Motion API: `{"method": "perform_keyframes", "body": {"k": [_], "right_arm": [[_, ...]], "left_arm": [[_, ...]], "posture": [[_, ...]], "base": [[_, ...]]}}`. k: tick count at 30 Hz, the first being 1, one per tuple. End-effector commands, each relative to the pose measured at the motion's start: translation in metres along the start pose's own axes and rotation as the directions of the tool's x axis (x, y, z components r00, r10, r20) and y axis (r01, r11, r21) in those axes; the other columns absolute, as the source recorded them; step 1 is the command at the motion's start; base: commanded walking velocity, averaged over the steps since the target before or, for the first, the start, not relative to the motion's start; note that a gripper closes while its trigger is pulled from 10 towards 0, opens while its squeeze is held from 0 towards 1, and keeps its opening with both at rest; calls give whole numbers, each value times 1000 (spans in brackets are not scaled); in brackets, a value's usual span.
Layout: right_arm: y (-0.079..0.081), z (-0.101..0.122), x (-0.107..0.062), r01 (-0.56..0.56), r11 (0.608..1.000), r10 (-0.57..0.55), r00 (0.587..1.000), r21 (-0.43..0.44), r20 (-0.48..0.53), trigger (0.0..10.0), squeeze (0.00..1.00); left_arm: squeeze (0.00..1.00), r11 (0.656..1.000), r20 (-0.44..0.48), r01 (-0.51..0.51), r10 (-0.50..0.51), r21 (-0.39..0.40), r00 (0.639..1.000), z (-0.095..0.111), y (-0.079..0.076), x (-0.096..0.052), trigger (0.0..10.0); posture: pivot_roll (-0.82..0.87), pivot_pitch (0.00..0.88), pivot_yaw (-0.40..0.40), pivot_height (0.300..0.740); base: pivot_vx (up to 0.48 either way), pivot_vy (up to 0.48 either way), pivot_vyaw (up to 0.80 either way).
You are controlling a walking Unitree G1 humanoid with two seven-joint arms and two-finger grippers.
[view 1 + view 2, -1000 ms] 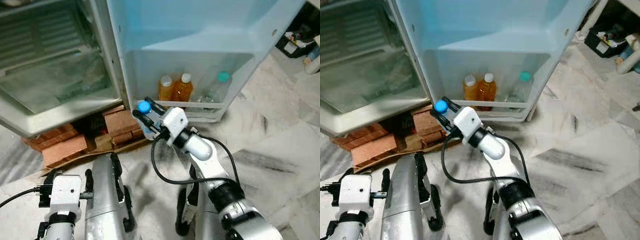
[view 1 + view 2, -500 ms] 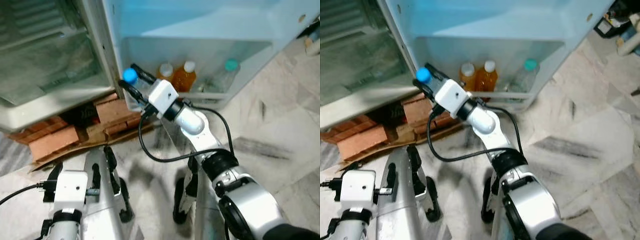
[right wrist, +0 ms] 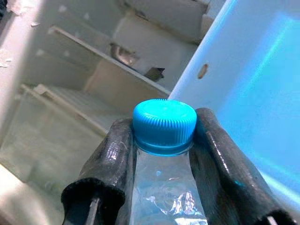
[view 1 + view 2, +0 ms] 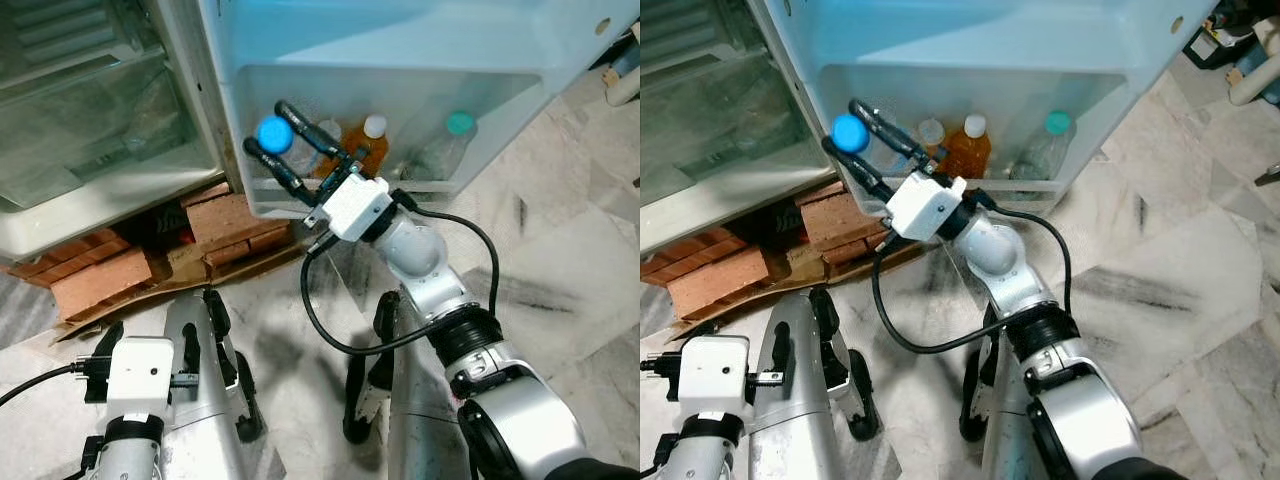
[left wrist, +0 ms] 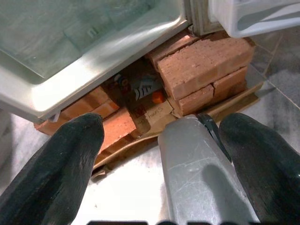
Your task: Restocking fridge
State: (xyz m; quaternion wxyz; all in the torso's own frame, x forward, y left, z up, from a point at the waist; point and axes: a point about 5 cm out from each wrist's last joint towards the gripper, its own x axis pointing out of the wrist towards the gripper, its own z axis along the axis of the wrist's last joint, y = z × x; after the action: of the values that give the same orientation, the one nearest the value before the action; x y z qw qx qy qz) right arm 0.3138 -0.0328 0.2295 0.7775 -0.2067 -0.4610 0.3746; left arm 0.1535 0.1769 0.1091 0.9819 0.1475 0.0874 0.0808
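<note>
Bottle [image 3: 164, 187]: clear plastic, blue ribbed cap, clamped at the neck between two black fingers [image 3: 110, 164], held before the left end of the door shelf [image 4: 300, 205].
Door shelf: white, holding two amber bottles [image 4: 368, 148] and one clear, teal-capped bottle [image 4: 440, 150], all upright.

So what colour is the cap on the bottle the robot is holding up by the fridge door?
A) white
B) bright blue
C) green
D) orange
B: the clear plastic bottle clamped between the right gripper's black fingers has a bright blue ribbed cap.
</note>
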Motion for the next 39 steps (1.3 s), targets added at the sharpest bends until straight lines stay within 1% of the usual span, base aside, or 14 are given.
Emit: {"method": "perform_keyframes", "body": {"k": [1, 4, 8, 11, 15, 20, 21, 23, 27, 30, 34, 35, 37, 39], "right_arm": [[2, 7, 0, 3, 1000, -2, 999, -23, 47, 10000, 0], [4, 9, 1, 12, 1000, -11, 998, -18, 59, 10000, 0], [20, 2, -6, 3, 1000, -3, 1000, 6, 24, 10000, 0], [39, 1, -9, -41, 999, 41, 999, -6, 24, 10000, 0], [46, 4, -3, -56, 998, 57, 997, -20, 52, 10000, 0], [44, 6, 2, -48, 998, 51, 996, -40, 68, 10000, 0], [37, 7, 11, -32, 997, 39, 995, -76, 88, 10000, 0], [32, 8, 17, -11, 995, 21, 994, -97, 104, 10000, 0], [25, 8, 21, 16, 993, -3, 994, -119, 109, 10000, 0], [29, 1, 18, 6, 992, 3, 998, -126, 69, 10000, 0], [41, -17, 9, -24, 991, 18, 999, -128, -50, 10000, 0], [48, -26, 5, -22, 994, 8, 992, -111, -125, 10000, 0], [59, -34, -2, -60, 990, 34, 981, -131, -192, 10000, 0], [63, -37, -5, -73, 988, 42, 976, -140, -214, 10000, 0]], "left_arm": [[0, 1000, -28, -5, 5, 18, 1000, -4, 1, -3, 10000], [0, 1000, -25, -6, 7, 19, 1000, -4, 2, -2, 10000], [0, 1000, -25, -6, 6, 25, 1000, -5, 2, -1, 10000], [0, 1000, -15, -1, 2, 24, 1000, -2, 0, -1, 10000], [0, 1000, -5, 1, -1, -12, 1000, 6, -1, -4, 10000], [0, 1000, -1, 7, -7, -16, 1000, 9, -3, -10, 10000], [0, 1000, 0, 11, -11, -12, 1000, 10, -4, -12, 10000], [0, 1000, 2, 14, -14, -11, 1000, 11, -5, -14, 10000], [0, 1000, 1, 14, -14, -11, 1000, 13, -4, -15, 10000], [0, 1000, -1, 13, -13, -11, 1000, 15, -4, -17, 10000], [0, 1000, -5, 17, -17, -12, 1000, 15, -5, -19, 10000], [0, 1000, -8, 20, -20, -11, 1000, 15, -6, -20, 10000], [0, 1000, -8, 21, -21, -10, 1000, 15, -5, -21, 10000], [0, 1000, -7, 22, -22, -9, 1000, 16, -5, -21, 10000]], "posture": [[138, 374, -72, 509], [141, 373, -70, 509], [144, 370, -66, 509], [151, 382, -64, 509], [154, 411, -64, 509], [160, 429, -70, 509], [164, 439, -73, 509], [166, 445, -75, 509], [173, 452, -78, 509], [185, 467, -78, 509], [192, 475, -77, 509], [197, 479, -74, 509], [200, 483, -72, 509], [211, 488, -74, 509]], "base": [[0, 0, 0], [0, 0, 0], [0, 0, 0], [0, 0, 0], [0, 0, 0], [0, 0, 0], [0, 0, 0], [0, 0, 0], [0, 0, 0], [0, 0, 0], [0, 0, 0], [0, 0, 0], [0, 0, 0], [0, 0, 0]]}}
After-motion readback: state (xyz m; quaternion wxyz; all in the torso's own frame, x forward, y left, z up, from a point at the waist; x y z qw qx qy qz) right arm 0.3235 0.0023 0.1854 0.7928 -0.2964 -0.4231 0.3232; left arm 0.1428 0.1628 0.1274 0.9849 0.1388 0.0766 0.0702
